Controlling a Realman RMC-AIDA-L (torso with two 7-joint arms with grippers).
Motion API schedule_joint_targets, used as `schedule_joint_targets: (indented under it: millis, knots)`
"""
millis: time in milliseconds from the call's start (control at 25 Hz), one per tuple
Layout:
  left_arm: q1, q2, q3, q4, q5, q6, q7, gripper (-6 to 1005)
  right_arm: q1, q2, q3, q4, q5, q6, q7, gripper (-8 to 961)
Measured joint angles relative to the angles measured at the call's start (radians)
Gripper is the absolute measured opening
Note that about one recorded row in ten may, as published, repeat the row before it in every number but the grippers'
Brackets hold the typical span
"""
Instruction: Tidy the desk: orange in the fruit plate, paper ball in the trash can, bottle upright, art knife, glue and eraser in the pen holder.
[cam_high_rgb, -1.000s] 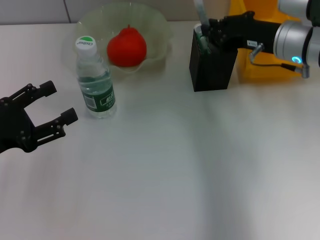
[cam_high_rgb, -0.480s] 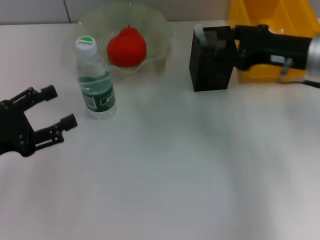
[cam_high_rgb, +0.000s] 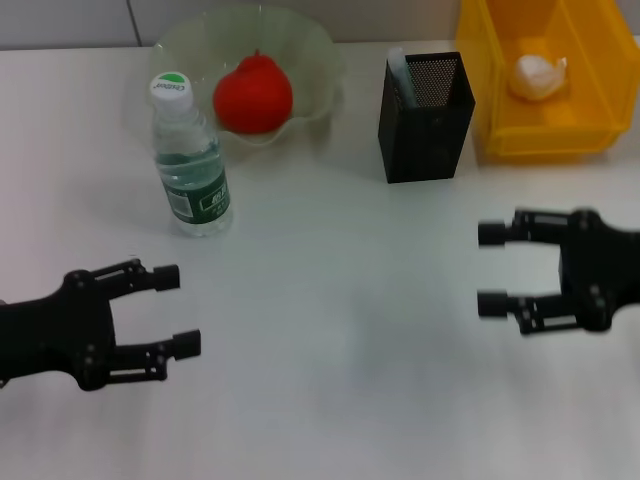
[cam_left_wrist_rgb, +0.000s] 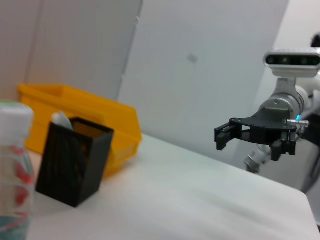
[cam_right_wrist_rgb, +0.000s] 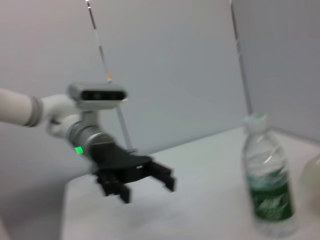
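The right gripper (cam_high_rgb: 490, 268) is held above the bare table (cam_high_rgb: 340, 300) on the right side, its fingers spread wide with nothing between them. The left gripper (cam_high_rgb: 178, 310) is held low on the left side, likewise spread wide and empty. Both are seen well apart from every object. The pen holder (cam_high_rgb: 425, 117) is found upright beyond the right gripper, with a pale item protruding at its rim. Just beside it, the trash can (cam_high_rgb: 545, 130) is noted with the paper ball (cam_high_rgb: 537, 74) inside. The bottle (cam_high_rgb: 190, 160) is standing upright beyond the left gripper, just in front of the fruit plate (cam_high_rgb: 310, 50), in which the orange (cam_high_rgb: 253, 95) is resting.
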Motion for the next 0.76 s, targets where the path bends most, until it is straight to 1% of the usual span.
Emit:
schedule_joint_targets:
  millis: [80, 200, 320, 360, 400, 440, 760]
  knots:
    - [0.0, 0.0, 0.0, 0.0, 0.0, 0.0, 0.0, 862, -0.008, -0.003, 0.0, 0.021, -0.023, -0.006, -0.006, 817]
    - [-0.006, -0.003, 0.0, 0.0, 0.014, 0.0, -0.002, 862, -0.021, 0.001, 0.001, 0.023, -0.047, -0.006, -0.025, 823]
    - [-0.006, -0.003, 0.0, 0.0, 0.014, 0.0, -0.002, 862, -0.027, 0.001, 0.001, 0.031, -0.052, -0.007, -0.054, 824]
    - [-0.033, -0.005, 0.0, 0.0, 0.051, -0.012, -0.019, 862, -0.028, 0.0, 0.001, 0.033, -0.053, -0.01, -0.06, 824]
    - [-0.033, -0.005, 0.0, 0.0, 0.051, -0.012, -0.019, 862, -0.028, 0.0, 0.002, 0.034, -0.055, -0.012, -0.065, 824]
    - [-0.052, -0.008, -0.001, 0.002, 0.079, -0.014, -0.035, 862, -0.029, 0.002, 0.002, 0.035, -0.058, -0.012, -0.07, 824]
    - [-0.054, -0.013, -0.001, 0.004, 0.091, -0.015, -0.039, 862, -0.027, 0.015, 0.003, 0.043, -0.066, -0.008, -0.089, 824]
